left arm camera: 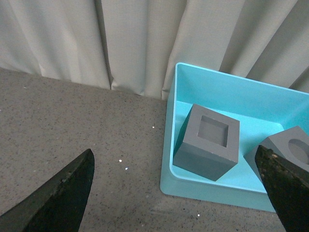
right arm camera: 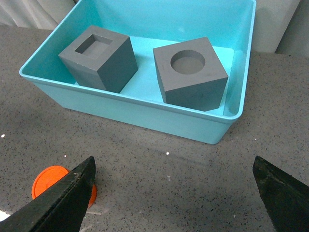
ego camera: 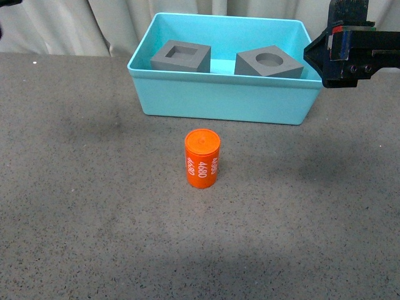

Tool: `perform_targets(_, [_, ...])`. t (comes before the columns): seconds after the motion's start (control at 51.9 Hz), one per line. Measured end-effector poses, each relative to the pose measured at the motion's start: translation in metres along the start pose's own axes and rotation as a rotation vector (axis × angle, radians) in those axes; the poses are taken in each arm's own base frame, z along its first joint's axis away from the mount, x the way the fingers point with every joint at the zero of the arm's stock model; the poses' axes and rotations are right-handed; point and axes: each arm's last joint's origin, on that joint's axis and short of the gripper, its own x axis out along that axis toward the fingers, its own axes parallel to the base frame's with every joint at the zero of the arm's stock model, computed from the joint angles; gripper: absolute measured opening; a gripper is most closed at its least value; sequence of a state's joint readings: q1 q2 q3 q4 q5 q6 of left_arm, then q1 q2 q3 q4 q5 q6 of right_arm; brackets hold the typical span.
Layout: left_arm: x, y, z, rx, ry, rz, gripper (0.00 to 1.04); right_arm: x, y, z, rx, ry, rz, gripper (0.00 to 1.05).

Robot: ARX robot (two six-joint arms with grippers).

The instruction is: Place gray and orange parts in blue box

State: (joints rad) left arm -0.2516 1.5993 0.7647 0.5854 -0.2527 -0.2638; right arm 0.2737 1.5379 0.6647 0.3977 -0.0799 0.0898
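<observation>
The blue box [ego camera: 219,100] stands at the back middle of the table. In it lie the gray cube with a square recess [ego camera: 181,57] on the left and the gray cube with a round recess [ego camera: 270,62] on the right. The orange cylinder [ego camera: 202,159] printed "4680" stands upright on the table in front of the box. My right gripper [ego camera: 325,59] hovers open and empty by the box's right end. In the right wrist view [right arm camera: 173,159] it is over bare table, with the cylinder [right arm camera: 48,180] by one finger. My left gripper [left arm camera: 174,150] is open and empty off to the left of the box.
The table [ego camera: 94,200] is dark gray and speckled. A pale curtain [ego camera: 62,25] hangs close behind the box. Both cubes also show in the right wrist view, square recess [right arm camera: 99,58] and round recess [right arm camera: 190,75].
</observation>
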Motion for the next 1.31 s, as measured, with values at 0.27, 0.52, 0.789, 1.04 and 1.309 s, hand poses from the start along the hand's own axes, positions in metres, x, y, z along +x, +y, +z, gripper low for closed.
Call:
perform_targets(0.27, [-0.092, 0.046, -0.029, -0.028, -0.087, 0.087, 0.98, 0.0, 0.0, 0.0, 0.0, 0.0, 0.0, 0.95])
perform_targets(0.52, [-0.15, 0.077, -0.073, -0.001, -0.021, 0.149, 0.98, 0.0, 0.0, 0.0, 0.0, 0.0, 0.0, 0.95])
perform_targets(0.789, [-0.178, 0.087, -0.085, -0.029, -0.037, 0.159, 0.98, 0.0, 0.0, 0.0, 0.0, 0.0, 0.0, 0.95])
perform_targets(1.04, [-0.186, 0.091, -0.071, 0.041, -0.217, 0.015, 0.75, 0.0, 0.0, 0.0, 0.0, 0.0, 0.0, 0.95])
perform_targets(1.309, [-0.197, 0.091, -0.066, 0.179, -0.287, -0.042, 0.22, 0.0, 0.0, 0.0, 0.0, 0.0, 0.0, 0.95])
